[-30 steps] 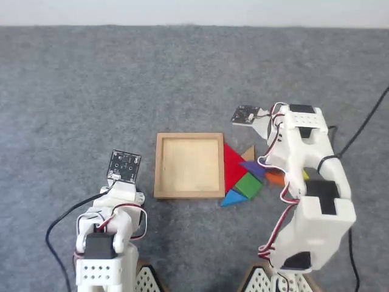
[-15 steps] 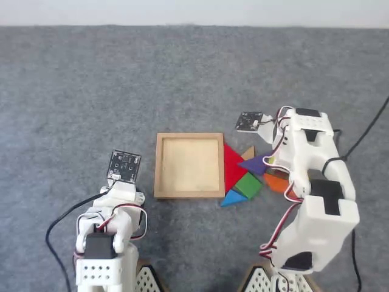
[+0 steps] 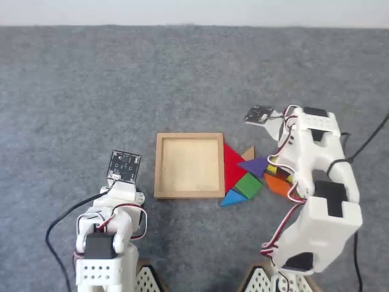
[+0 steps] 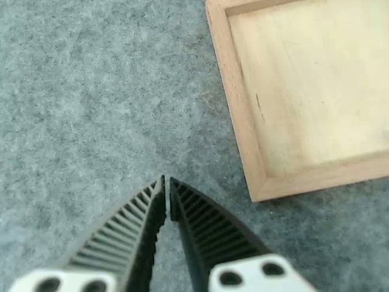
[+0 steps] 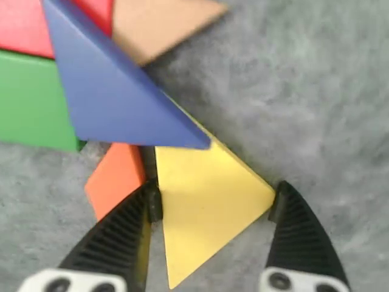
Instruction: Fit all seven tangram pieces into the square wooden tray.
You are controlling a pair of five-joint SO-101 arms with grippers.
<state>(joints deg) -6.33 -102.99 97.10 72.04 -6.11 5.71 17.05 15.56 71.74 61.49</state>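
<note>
From where I stand, the square wooden tray [image 3: 158, 165] lies flat in the middle of the grey carpeted counter [image 3: 91, 85]. The loose pieces crowd together at its 3 o'clock side. A large red triangle [image 3: 231, 164] lies against the tray's outer wall, and a tan wooden triangle [image 3: 248, 151] sits at the cluster's 12 o'clock. A dark blue triangle [image 3: 255, 165] lies across the middle. A green square [image 3: 248, 185] and a small light blue triangle [image 3: 232, 198] sit toward 6 o'clock. An orange piece [image 3: 276, 184] lies at about 4 o'clock, partly under the right arm. The right tool [image 5: 213, 198] is down at the cluster's 3 o'clock edge, closing on a yellow triangle [image 5: 200, 210], with one ribbed finger at each side. The dark blue triangle overlaps one edge of that yellow piece, and the orange piece touches it. The left tool [image 4: 165, 182] hangs over bare carpet at the tray's 8 o'clock corner, its fingers closed together.
</note>
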